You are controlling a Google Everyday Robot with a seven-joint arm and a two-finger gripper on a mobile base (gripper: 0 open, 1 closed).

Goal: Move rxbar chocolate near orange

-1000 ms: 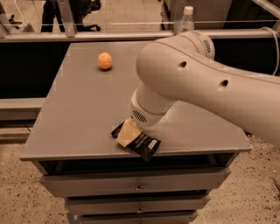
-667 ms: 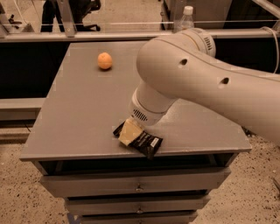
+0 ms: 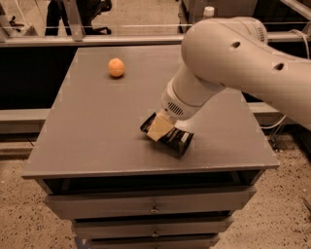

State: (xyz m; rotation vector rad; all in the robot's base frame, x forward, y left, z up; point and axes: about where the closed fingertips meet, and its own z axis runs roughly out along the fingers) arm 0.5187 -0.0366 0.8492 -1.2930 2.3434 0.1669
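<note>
Gripper: gripper (image 3: 160, 128) low over the near right part of the grey tabletop (image 3: 97, 126), at the end of the pale arm (image 3: 233, 58) that reaches in from the right.
Grip: clenched on the rxbar chocolate (image 3: 177, 140); one tan finger (image 3: 156, 131) lies across the wrapper's left part, the other hidden beneath.
Bar: black shiny wrapper, lying slantwise, left end farther, right end nearer; left crimped end pokes out past the finger, right end free toward the near edge.
Bar height: cannot tell whether resting on the top or held just off it.
Orange: orange (image 3: 116, 67) on the far left part of the tabletop, alone, round, touching nothing else.
Bar to orange: well apart; orange far and left of the bar, open grey surface between.
Arm: thick rounded body with dark holes, covering the far right part of the tabletop; ribbed wrist collar just above the gripper.
Cabinet: drawers (image 3: 153, 208) stacked below the tabletop, small knobs at the middle of each front.
Behind: metal rail (image 3: 97, 41) along the far edge; bottle with white cap (image 3: 208, 11) past it, partly hidden by the arm.
Floor: speckled floor (image 3: 19, 228) at near left and right of the cabinet.
</note>
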